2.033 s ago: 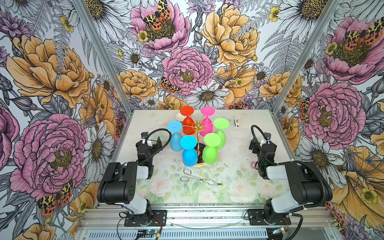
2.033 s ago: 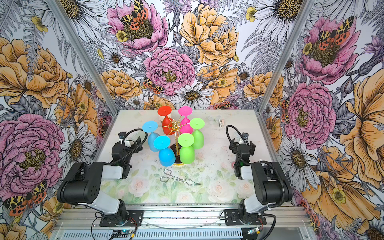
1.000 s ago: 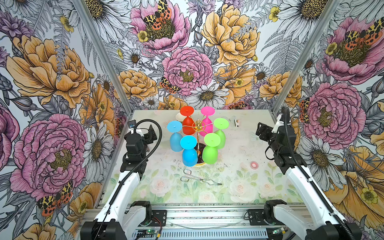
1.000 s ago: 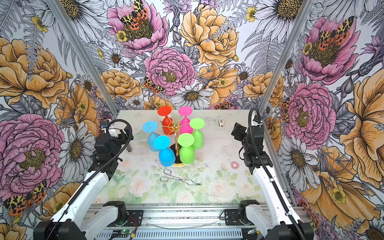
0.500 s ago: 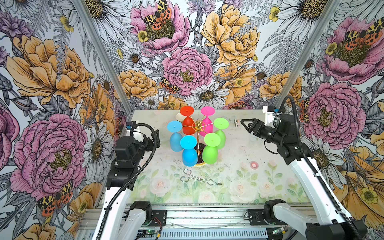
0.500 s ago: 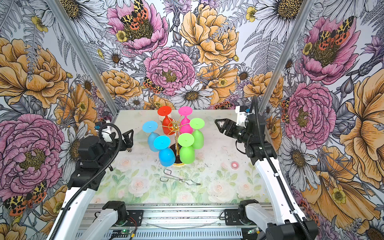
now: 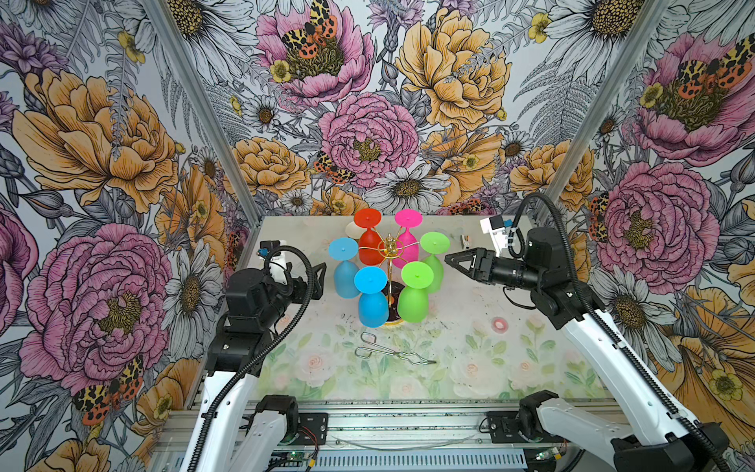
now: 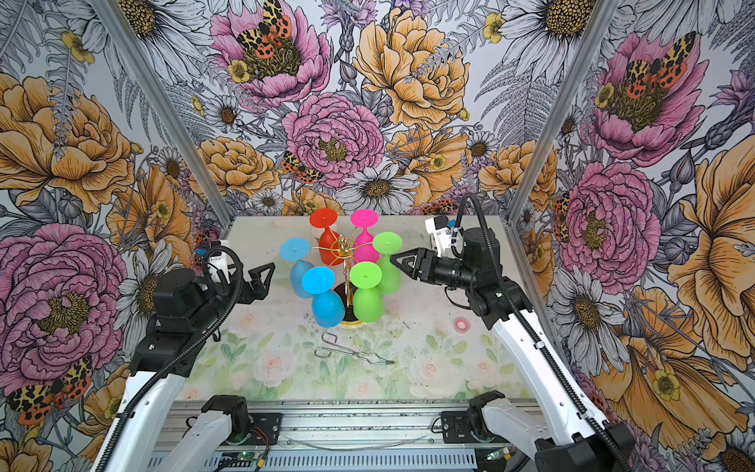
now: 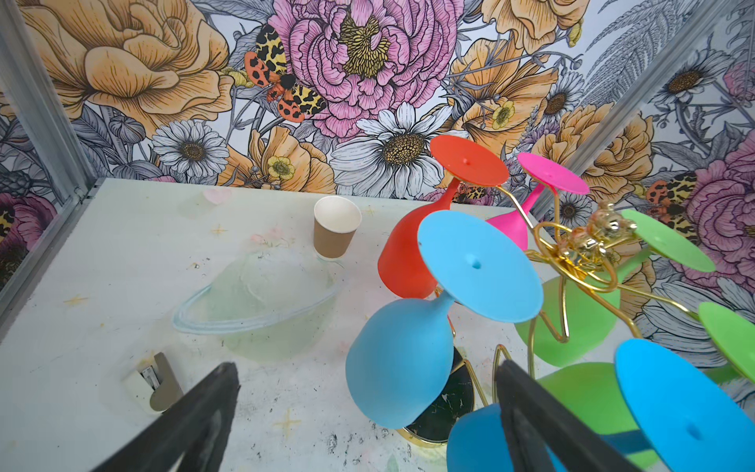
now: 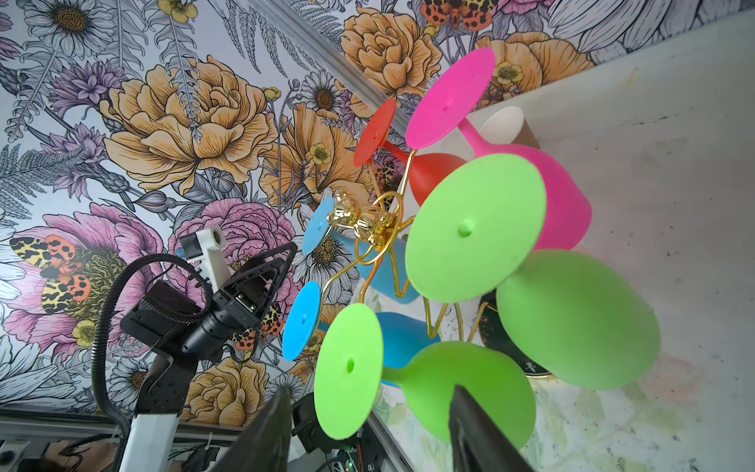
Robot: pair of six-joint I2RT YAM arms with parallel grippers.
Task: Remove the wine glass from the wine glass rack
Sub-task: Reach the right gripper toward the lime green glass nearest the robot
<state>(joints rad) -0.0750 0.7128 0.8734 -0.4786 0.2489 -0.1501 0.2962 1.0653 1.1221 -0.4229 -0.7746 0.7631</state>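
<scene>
While both arms point at the rack (image 7: 390,249) from opposite sides, neither holds anything. Right gripper (image 7: 449,258): jaws apart, nothing between them; tip points at the rack and stops just short of the rear green glass (image 7: 435,244), no contact that I can see. In the right wrist view the front green glass (image 10: 349,367) lines up with the gap ahead of the fingers (image 10: 265,441), a bit farther out. Left gripper (image 9: 367,370): jaws spread wide, empty; pale blue glass (image 9: 396,363) straight ahead of it, close, not touching. Deep blue glass (image 9: 686,408) hangs next to that one, past one finger. All six glasses hang bowl-down from the loops, feet up. Red glass (image 7: 367,218) and pink glass (image 7: 408,218) sit beyond the post, farther from both grippers. Rack base stands on the table (image 7: 470,367), below gripper height. Tongs (image 7: 388,352) lie flat on the table, below both grippers and on the side away from the back wall, clear of the rack. Farthest out, beyond the red glass, a cup (image 9: 336,227) stands upright near the back wall.
</scene>
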